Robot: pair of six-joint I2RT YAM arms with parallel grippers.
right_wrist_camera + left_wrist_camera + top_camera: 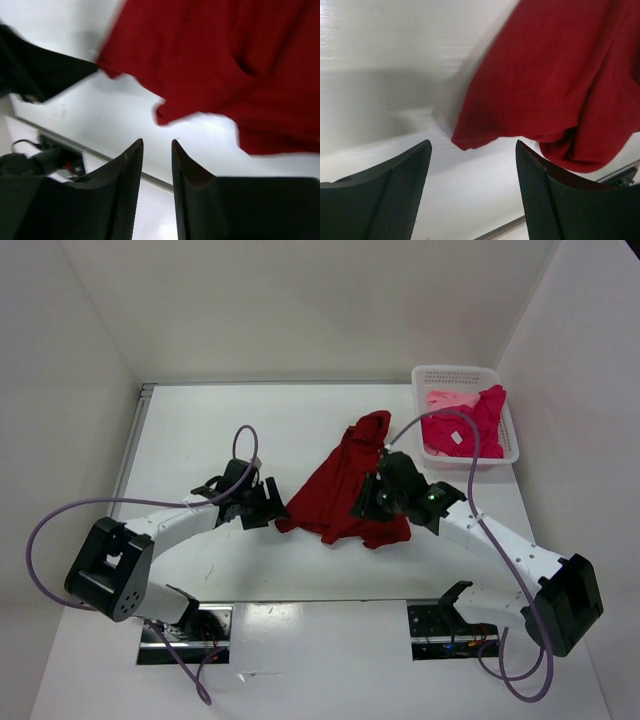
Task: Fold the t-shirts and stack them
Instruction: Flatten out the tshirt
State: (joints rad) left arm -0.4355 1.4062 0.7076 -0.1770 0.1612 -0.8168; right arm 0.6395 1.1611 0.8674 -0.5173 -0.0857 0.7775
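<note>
A dark red t-shirt (340,490) lies crumpled in the middle of the white table. My left gripper (272,502) sits just off its left corner, jaws wide open over bare table (472,145), and the red cloth (545,75) is just beyond the fingertips. My right gripper (368,502) hovers over the shirt's right side. Its fingers stand a narrow gap apart with nothing between them (157,141), and the red cloth (225,60) lies ahead, apart from them. A magenta-pink t-shirt (470,430) and a pale pink one (450,398) lie in the basket.
The white perforated basket (465,370) stands at the back right of the table. The table's metal front edge (90,150) runs close below the right gripper. The left arm's dark body (40,70) shows at the left of the right wrist view.
</note>
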